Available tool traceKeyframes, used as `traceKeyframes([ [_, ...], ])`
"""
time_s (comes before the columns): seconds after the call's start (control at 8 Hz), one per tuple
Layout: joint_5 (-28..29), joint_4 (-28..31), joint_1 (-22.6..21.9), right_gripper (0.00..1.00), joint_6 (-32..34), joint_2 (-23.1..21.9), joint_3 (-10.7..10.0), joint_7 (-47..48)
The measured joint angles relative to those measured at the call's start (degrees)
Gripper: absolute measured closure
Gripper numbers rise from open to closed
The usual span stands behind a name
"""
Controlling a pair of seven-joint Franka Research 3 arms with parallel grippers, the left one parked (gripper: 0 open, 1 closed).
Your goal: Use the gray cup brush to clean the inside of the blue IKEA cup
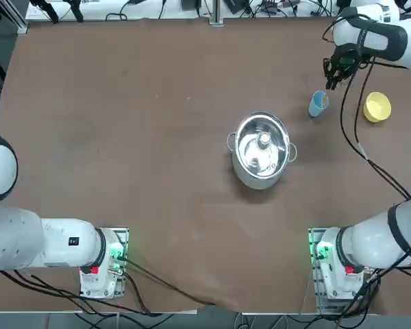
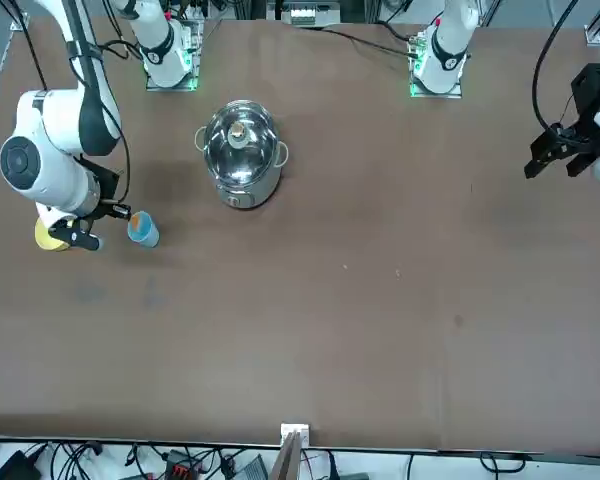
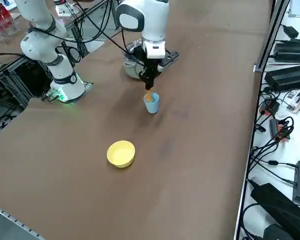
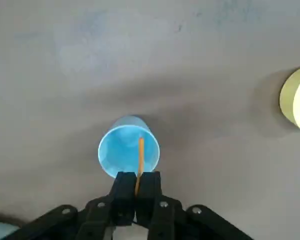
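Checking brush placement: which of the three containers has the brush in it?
The blue IKEA cup: the gray cup brush, held by the right gripper, dips inside. Steel pot and yellow bowl stand apart.

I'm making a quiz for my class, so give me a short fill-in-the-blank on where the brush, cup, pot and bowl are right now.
1. The right gripper is shut on the gray cup ____.
2. The brush reaches down into the ____ IKEA cup.
3. The yellow bowl is ____.
4. The steel pot stands with its ____ on.

Missing words: brush; blue; empty; lid

Orange-handled brush [image 4: 140, 159] inside upright blue cup [image 4: 121, 151]
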State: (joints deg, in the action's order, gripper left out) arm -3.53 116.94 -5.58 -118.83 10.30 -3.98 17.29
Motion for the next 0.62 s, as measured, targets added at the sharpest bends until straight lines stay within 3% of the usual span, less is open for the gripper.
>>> traceKeyframes([
  [0.62,0.0,0.1,-0.2,0.96,-4.6,1.4,0.3,0.2],
])
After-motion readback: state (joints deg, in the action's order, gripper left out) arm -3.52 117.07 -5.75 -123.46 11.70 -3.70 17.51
